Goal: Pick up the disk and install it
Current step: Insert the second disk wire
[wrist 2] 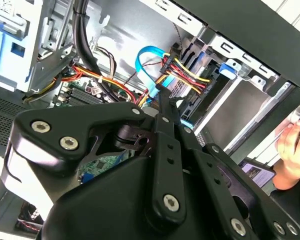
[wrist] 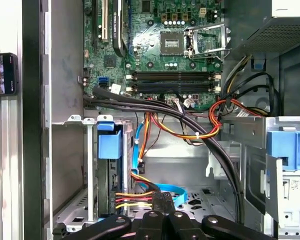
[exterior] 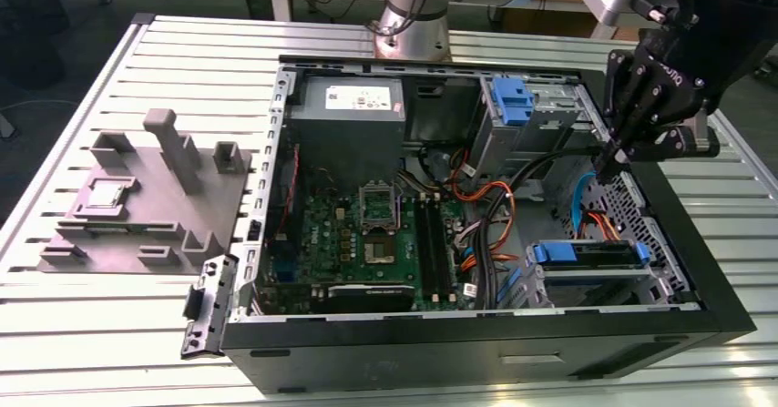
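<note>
Surface: a slatted metal surface (exterior: 122, 334) carried an open black computer case (exterior: 486, 348), which took the middle and right of the exterior view.
Gripper: the black gripper (exterior: 608, 163) hung at the upper right of the exterior view, over the right-hand edge of the case, pointing down into it.
Fingers: in both wrist views the fingers (wrist 2: 161, 107) were clenched together, tip against tip, and nothing was between them.
Disk: the disk (exterior: 589, 257) sat in the drive cage at the lower right of the exterior view, inside the case, with its blue plastic rail facing up. The first wrist view showed it edge-on in the same cage (wrist: 110, 146). It was apart from the gripper and not touched by it.
Cables: red, yellow and black wires (wrist: 190, 132) ran between the cage and the motherboard (exterior: 364, 234); a light blue flat cable (wrist 2: 150, 57) curved just beyond the fingertips.
Power supply: a grey box with a white sticker (exterior: 353, 106) stood in the upper middle of the exterior view.
Second bay: a blue bracket (exterior: 513, 102) stood in the cage at the upper right of the case.
Fixture: a grey moulded block (exterior: 146, 198) lay on the surface at the left of the exterior view, close beside the case.
Person: a hand (wrist 2: 292, 145) was seen outside the case in the second wrist view, and a phone (wrist: 2, 74) lay outside the case wall in the first wrist view.
</note>
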Motion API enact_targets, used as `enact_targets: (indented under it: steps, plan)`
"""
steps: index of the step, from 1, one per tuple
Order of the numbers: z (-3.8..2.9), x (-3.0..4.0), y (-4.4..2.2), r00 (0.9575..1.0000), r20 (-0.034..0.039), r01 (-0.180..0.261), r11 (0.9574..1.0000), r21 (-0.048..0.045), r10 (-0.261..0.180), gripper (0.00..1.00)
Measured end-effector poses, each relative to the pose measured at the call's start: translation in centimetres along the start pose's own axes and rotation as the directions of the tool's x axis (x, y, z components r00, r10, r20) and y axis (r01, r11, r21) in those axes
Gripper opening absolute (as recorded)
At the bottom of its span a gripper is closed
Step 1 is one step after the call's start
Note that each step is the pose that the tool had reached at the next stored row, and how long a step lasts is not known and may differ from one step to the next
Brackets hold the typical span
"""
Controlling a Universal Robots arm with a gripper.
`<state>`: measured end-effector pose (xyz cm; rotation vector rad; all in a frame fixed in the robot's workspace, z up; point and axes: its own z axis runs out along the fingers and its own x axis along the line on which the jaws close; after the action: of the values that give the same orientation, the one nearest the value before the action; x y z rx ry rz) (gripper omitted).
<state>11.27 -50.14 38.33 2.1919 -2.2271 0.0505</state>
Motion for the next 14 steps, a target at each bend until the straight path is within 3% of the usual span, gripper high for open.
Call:
enact_targets:
  steps: [3,8,11,12,13,14]
  plan:
    - [-0.09,-0.33,-0.01,1.0,-0.0081,0.0,1.0,0.0,0.0,0.1]
    - [-0.13,-1.12,-0.08,0.9995,-0.0323,0.0,1.0,-0.0017,0.0,0.1]
    - [-0.14,-1.78,-0.16,0.9992,-0.041,0.0,1.0,-0.0036,0.0,0.1]
    - [-0.13,-1.92,-0.18,0.9987,-0.0508,-0.001,1.0,-0.0036,0.0,0.11]
    - [-0.11,-2.05,-0.19,0.9978,-0.0662,-0.001,1.0,-0.0034,0.0,0.11]
    - [-0.1,-2.16,-0.21,0.9968,-0.0803,0.0,1.0,-0.0032,0.0,0.17]
